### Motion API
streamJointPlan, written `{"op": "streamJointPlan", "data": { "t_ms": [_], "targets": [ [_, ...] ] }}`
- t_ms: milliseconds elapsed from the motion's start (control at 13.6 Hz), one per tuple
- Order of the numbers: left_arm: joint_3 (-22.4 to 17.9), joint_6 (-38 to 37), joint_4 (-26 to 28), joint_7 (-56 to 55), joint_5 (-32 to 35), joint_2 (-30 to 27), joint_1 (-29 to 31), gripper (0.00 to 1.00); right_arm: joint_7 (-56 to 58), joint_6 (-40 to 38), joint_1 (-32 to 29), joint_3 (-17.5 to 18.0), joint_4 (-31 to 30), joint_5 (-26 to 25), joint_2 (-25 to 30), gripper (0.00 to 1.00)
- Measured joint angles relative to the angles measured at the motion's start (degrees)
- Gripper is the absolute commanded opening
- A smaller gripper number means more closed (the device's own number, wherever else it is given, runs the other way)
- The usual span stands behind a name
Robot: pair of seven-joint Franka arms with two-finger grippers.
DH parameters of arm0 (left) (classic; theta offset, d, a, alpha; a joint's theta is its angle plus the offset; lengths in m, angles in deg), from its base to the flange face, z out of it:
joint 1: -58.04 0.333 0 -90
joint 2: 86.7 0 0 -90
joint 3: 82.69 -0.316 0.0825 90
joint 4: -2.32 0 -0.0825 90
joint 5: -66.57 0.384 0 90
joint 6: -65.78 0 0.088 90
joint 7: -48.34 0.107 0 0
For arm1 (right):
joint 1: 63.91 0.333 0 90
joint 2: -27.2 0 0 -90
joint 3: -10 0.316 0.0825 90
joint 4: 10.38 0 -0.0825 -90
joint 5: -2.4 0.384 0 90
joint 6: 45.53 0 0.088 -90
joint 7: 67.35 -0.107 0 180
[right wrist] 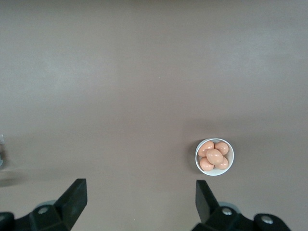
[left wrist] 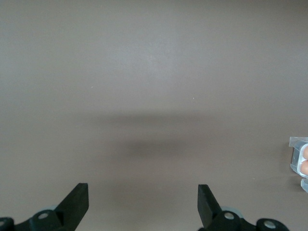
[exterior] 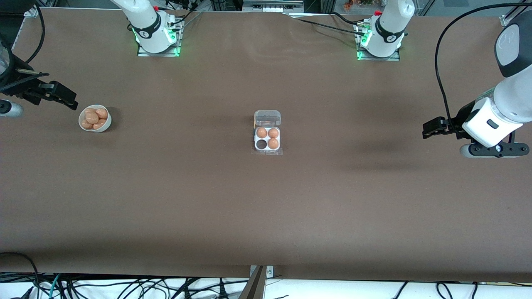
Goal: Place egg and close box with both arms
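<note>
The box (exterior: 267, 139) lies open mid-table, its clear lid (exterior: 267, 118) folded back toward the robots' bases. Three orange-brown eggs fill its cells, and one cell (exterior: 261, 144) is empty. Several matching eggs (exterior: 94, 116) lie in a white bowl (exterior: 106, 124) toward the right arm's end; any of them could be the egg. My right gripper (exterior: 66, 99) hovers beside that bowl, open and empty, and the right wrist view shows the bowl (right wrist: 230, 166) past its fingers. My left gripper (exterior: 430, 128) hangs open and empty over bare table at the left arm's end. The box's edge (left wrist: 299, 161) shows in the left wrist view.
The brown table (exterior: 266, 207) stretches wide around the box. Both arm bases (exterior: 158, 37) (exterior: 380, 41) stand along the table's edge farthest from the front camera. Cables (exterior: 124, 286) hang below the edge nearest that camera.
</note>
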Motion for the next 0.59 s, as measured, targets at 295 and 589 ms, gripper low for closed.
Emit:
{"op": "streamJointPlan", "data": {
  "t_ms": [295,589],
  "targets": [
    [0.00,0.03,-0.84,0.00,0.00,-0.44,0.00,1.00,0.01,0.93,-0.18,0.00,-0.56,0.00,0.00,1.00],
    [0.00,0.03,-1.25,0.00,0.00,-0.59,0.00,1.00,0.05,1.02,-0.24,0.00,-0.85,0.00,0.00,1.00]
  ]
}}
